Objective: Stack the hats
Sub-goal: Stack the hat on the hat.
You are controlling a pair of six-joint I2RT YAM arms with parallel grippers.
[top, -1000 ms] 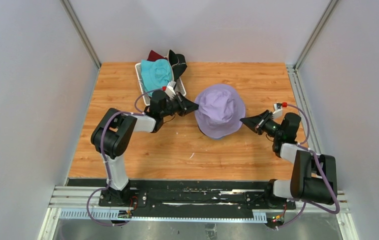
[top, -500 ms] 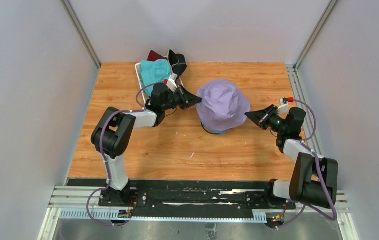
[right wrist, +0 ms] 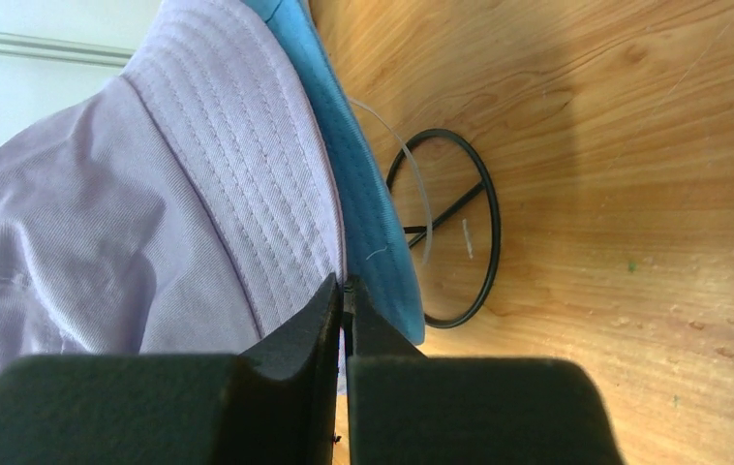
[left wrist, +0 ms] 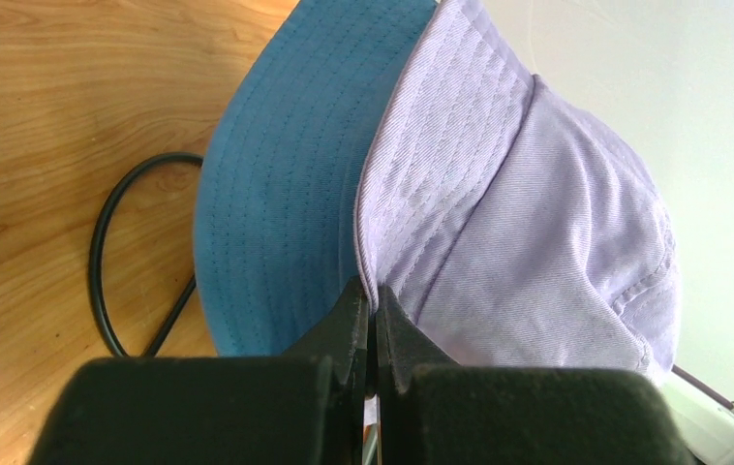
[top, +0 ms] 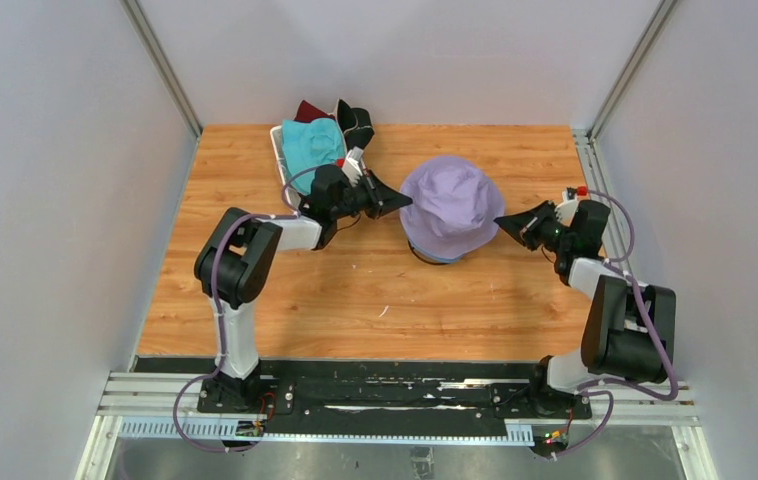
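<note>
With my left claw point(top: 395, 203) and right claw point(top: 503, 222) clamped on the lavender hat point(top: 450, 205) brim at frame centre, I should lower both evenly, seating it squarely over the blue hat point(left wrist: 286, 174).

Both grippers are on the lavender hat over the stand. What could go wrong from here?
1. The left gripper and right gripper each pinch only the brim edge of the lavender hat; an uneven pull or release may leave it crooked on the blue hat.
2. The blue brim lies right beside the left gripper's tips; it could be dragged along, perhaps tipping the thin wire stand.
</note>
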